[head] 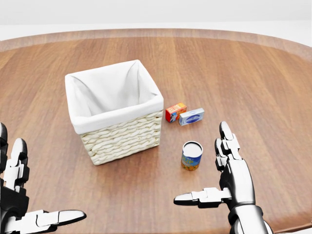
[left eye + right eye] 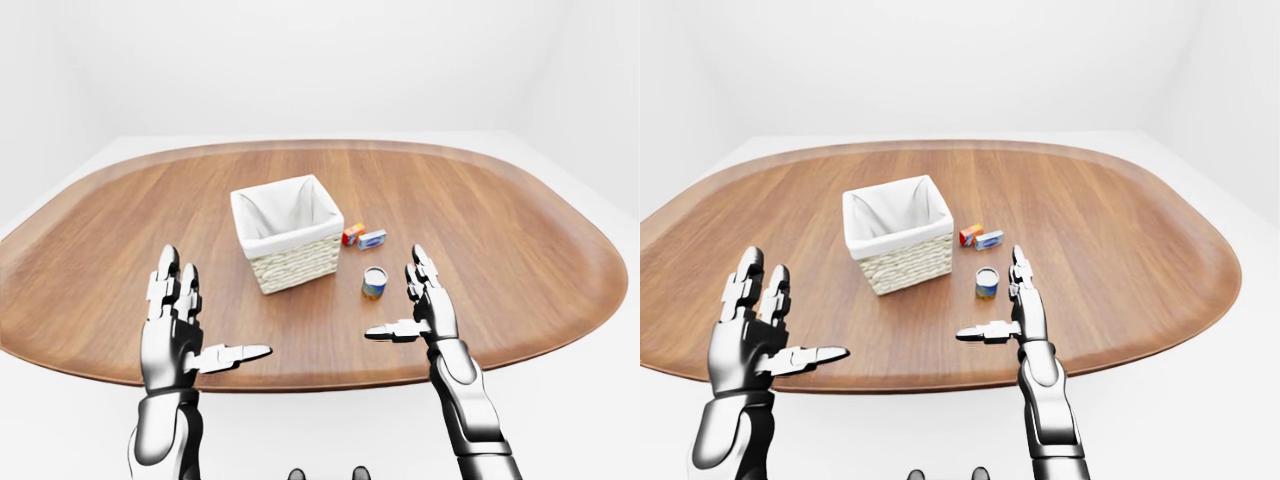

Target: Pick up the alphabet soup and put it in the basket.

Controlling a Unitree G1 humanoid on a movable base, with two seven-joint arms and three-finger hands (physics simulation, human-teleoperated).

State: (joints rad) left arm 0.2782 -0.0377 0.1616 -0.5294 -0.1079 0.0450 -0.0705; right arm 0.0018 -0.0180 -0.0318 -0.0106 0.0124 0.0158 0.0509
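While both of the humanoid's hands hover spread and empty over the near edge of the oval wooden bench [image 2: 520, 230], the alphabet soup [image 1: 191, 155] stands upright on the bare wood, untouched. In the head view the can sits just left of the right hand [image 1: 233, 181], a little to the lower right of the basket [image 1: 118, 138] and apart from it. The right hand has its fingers extended upward and its thumb stretched out toward the left, nothing between them; the left hand [image 2: 177, 325] is likewise splayed, thumb pointing right, well clear of everything.

The step in hand appears to be the reach. A clean grasp would likely mean sliding the right hand leftward until thumb and fingers bracket the can's curved wall at mid-height, closing squarely so the smooth cylinder does not roll or tip, then lifting well above the basket's rim before moving across. The two small neighbours above the can, an orange carton [image 1: 175, 111] and a blue-grey box [image 1: 191, 116], touching or nearly so, lie far enough off to pose little risk.

The can is a short cylinder with a pale flat lid and a blue-and-yellow label. The basket is squarish, woven of pale wicker in coarse horizontal bands, lined with white cloth folded over its rim. The bench shows warm reddish-brown grain; the hands are glossy silver and black.
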